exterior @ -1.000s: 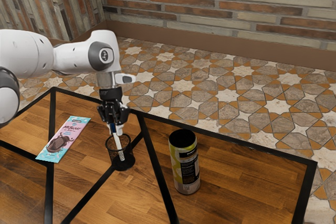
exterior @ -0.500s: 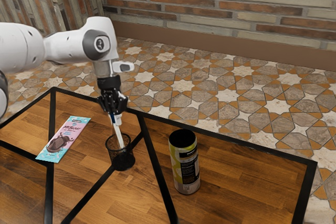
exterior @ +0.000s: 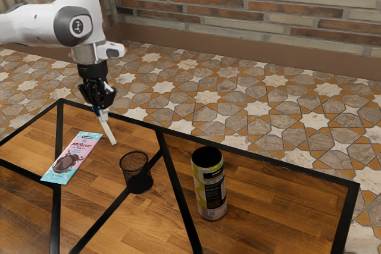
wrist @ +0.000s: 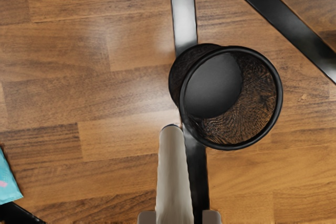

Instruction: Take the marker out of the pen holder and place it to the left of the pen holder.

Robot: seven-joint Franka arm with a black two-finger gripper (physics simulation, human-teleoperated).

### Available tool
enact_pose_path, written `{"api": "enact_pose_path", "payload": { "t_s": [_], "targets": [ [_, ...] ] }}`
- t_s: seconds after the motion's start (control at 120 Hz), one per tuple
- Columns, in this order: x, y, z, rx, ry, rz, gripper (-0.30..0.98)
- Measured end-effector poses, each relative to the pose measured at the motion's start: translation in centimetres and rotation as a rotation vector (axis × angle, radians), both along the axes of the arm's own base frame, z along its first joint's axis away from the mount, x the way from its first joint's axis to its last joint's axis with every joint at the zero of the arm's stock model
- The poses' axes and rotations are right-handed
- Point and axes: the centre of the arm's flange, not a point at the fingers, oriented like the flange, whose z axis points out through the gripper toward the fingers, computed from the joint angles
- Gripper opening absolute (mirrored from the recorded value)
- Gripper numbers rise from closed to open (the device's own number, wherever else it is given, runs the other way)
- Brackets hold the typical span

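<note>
My gripper (exterior: 102,113) is shut on the marker (exterior: 108,132), which hangs at a tilt, its white lower end above the table on the exterior view's left of the pen holder (exterior: 136,172). The black mesh pen holder stands upright with nothing seen inside it. In the wrist view the marker (wrist: 174,177) reaches out from between the fingertips of my gripper (wrist: 179,217), its end near the rim of the pen holder (wrist: 280,98).
A pink and teal chocolate bar (exterior: 72,157) lies flat at the exterior view's left, below the hand. A tall open can (exterior: 209,184) stands on the exterior view's right of the holder. Black strips cross the wooden table (exterior: 280,206).
My hand has risen and moved toward the exterior view's left, carrying the marker up out of the pen holder. The holder, the can and the chocolate bar have stayed in place.
</note>
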Motion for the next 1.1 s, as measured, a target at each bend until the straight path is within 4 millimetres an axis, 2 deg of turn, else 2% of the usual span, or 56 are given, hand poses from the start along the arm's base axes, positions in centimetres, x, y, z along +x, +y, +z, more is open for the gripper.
{"api": "enact_pose_path", "payload": {
  "t_s": [0.108, 0.242, 0.55, 0.7, 0.892, 1.1],
  "targets": [
    [-1.1, 0.8, -1.7, 0.057, -0.030, -0.008, -0.10],
    [-2.0, 0.9, -5.1, 0.117, -0.101, -0.046, -0.10],
    [-4.0, -0.4, -11.1, 0.215, -0.440, -0.206, -0.10],
    [-6.5, -1.4, -12.9, 0.204, -0.573, -0.251, -0.10],
    [-8.8, 0.0, -15.0, 0.200, -0.635, -0.248, -0.10],
    [-9.6, 1.1, -15.5, 0.209, -0.673, -0.255, -0.10]
  ]
}}
